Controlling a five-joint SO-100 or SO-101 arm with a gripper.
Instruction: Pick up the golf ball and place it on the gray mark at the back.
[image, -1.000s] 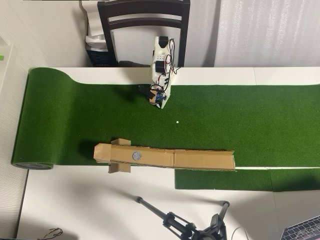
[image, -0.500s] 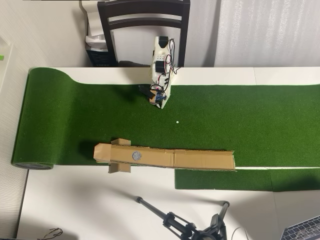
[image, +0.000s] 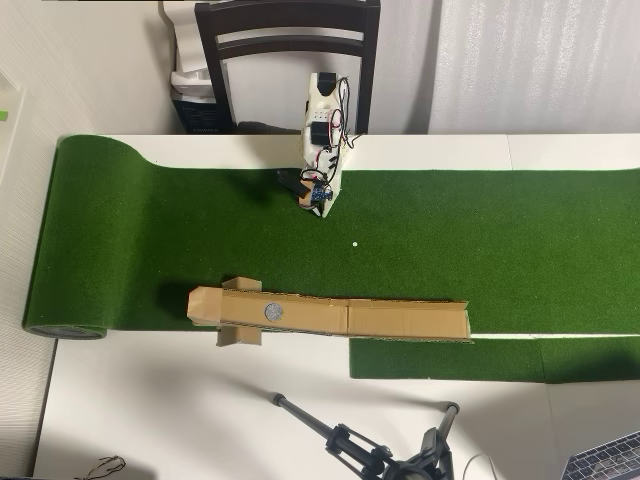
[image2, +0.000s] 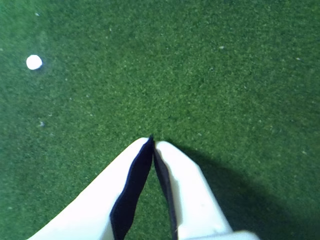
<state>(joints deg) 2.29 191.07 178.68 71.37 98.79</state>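
White desk (image: 200, 400), covered for most of its width by a green turf mat (image: 500, 240). The mat's left end is rolled up at the desk's left edge. A dark wooden chair (image: 288, 30) and a pale curtain (image: 530, 60) stand beyond the far edge, and a black tripod (image: 370, 450) is at the near edge.

Compared with the overhead pictures from one second and half a second ago, nothing has shifted. Arm, cardboard and ball lie in the same places.

A long, open-topped brown cardboard trough (image: 400, 318) with folded flaps at its left end lies along the mat's near edge. The gray mark (image: 273, 311), a flat round disc, sits on the trough floor near that left end.

The tiny white golf ball rests on bare turf between arm and trough, well apart from both. It also shows at upper left in the wrist view (image2: 34, 62).

The white plastic claw (image2: 151, 140) is closed and empty, its tips meeting above the fuzzy turf. In the overhead view it (image: 322, 208) sits near the mat's far edge.
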